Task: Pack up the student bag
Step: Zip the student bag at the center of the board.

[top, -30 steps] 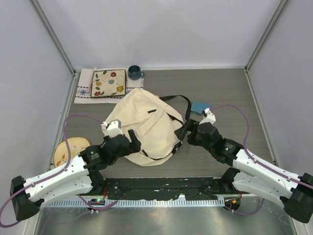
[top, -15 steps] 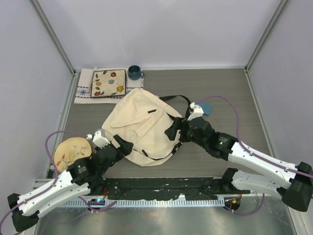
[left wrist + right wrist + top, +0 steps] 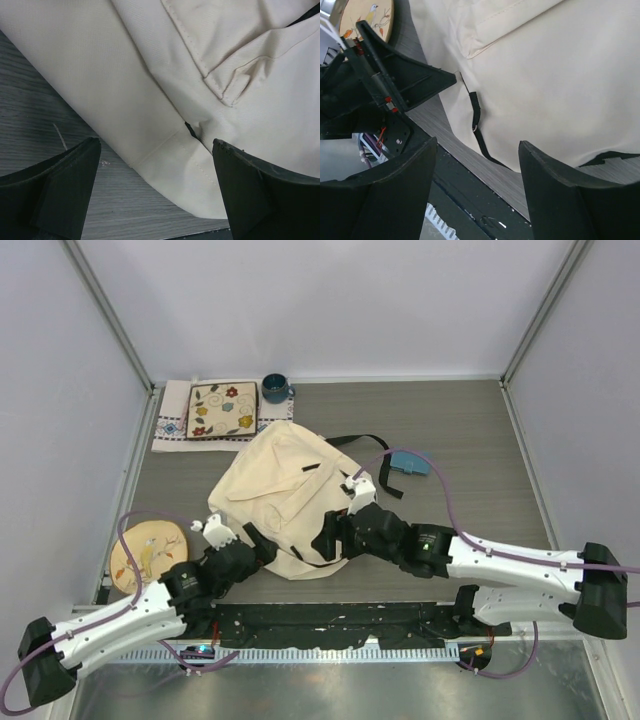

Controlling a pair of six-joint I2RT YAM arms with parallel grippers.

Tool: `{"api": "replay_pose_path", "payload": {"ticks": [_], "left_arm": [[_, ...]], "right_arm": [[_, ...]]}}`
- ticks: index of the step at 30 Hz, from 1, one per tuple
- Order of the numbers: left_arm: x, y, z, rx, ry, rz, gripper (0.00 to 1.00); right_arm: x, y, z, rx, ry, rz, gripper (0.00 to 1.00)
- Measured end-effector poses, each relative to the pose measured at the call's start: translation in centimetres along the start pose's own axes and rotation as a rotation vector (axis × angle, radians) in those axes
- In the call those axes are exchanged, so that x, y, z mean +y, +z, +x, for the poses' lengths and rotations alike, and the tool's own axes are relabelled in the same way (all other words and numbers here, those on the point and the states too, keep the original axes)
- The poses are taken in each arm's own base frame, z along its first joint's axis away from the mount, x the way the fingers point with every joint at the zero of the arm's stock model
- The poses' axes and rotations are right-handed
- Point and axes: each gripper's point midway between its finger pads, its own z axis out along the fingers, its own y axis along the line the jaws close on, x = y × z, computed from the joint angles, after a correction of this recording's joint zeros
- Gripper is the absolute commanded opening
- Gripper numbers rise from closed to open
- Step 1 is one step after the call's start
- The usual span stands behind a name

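student bag (image 3: 285,490) flat, left fingers (image 3: 65,185) apart

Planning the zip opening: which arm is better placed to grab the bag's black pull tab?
Probably right: the pull tab lies exposed just ahead, between its open jaws. The left arm's open jaws frame mostly bag fabric.

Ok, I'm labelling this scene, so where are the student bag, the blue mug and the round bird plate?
student bag (image 3: 282,480): top view, its cream front panel.
blue mug (image 3: 275,388): top view, its open mouth.
round bird plate (image 3: 150,545): top view, its painted face.
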Motion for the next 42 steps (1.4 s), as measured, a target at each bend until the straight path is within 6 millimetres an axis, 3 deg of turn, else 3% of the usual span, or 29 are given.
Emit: {"api": "replay_pose_path", "payload": {"ticks": [5, 13, 20, 26, 42], "left_arm": [[1.0, 1.0, 1.0, -0.009, -0.040, 0.029, 0.94], [0.1, 1.5, 0.8, -0.041, -0.097, 0.086, 0.86], [0.0, 1.9, 0.6, -0.060, -0.102, 0.086, 0.65], [-0.1, 1.8, 0.1, -0.079, -0.111, 0.094, 0.58], [-0.5, 1.2, 0.0, -0.069, -0.119, 0.126, 0.87]], "right_arm": [[1.5, 1.4, 1.2, 0.032, -0.049, -0.021, 0.66], [0.9, 3.2, 2.6, 0.069, -0.095, 0.005, 0.65], [0.7, 4.1, 3.2, 0.082, -0.114, 0.012, 0.64], [0.6, 4.4, 3.1, 0.076, -0.128, 0.017, 0.64], [1.1, 3.9, 1.7, 0.020, -0.097, 0.011, 0.71]]}}
